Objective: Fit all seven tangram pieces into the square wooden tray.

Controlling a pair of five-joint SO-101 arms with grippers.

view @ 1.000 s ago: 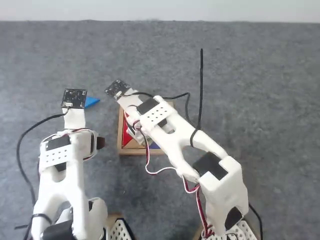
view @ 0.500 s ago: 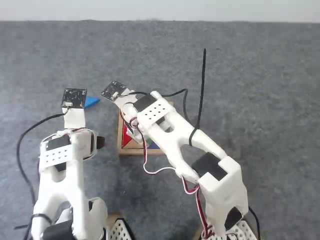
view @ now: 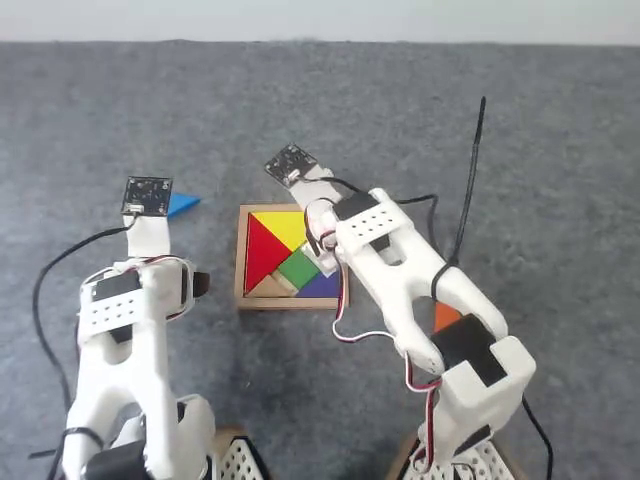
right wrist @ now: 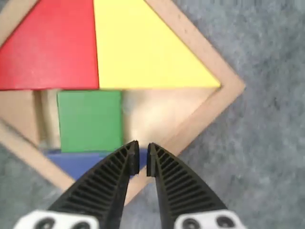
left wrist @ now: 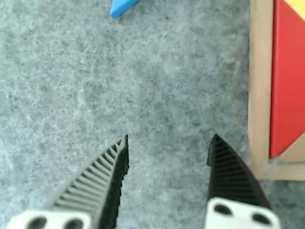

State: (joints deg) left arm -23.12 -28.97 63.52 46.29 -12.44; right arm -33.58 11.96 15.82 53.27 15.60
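A: Square wooden tray [view: 241, 262] at mid-tabletop [view: 520, 150], between the two arms; contents?

B: Red triangle [view: 262, 255] and yellow triangle [view: 287, 226] touching along one edge; green square [view: 298, 268] at their meeting point, on the side nearer the arms; blue-violet piece [view: 324, 287] in the near right corner, touching the green square; wood-coloured patches either side of the green square.

A: Loose pieces?

B: Blue triangle [view: 184, 204] flat on the tabletop, well apart from the tray, just beside the left arm's camera board; orange piece [view: 446, 316] on the tabletop, partly hidden behind the right arm.

A: Pincers?

B: Right pincer [right wrist: 143, 144] above the tray's right side, tips over the end of the blue-violet piece beside a wood-coloured patch; fingers drawn almost together, nothing between them. Left pincer [left wrist: 170, 139] spread wide, holding nothing; over bare tabletop just beside the tray's rim; blue triangle farther ahead.
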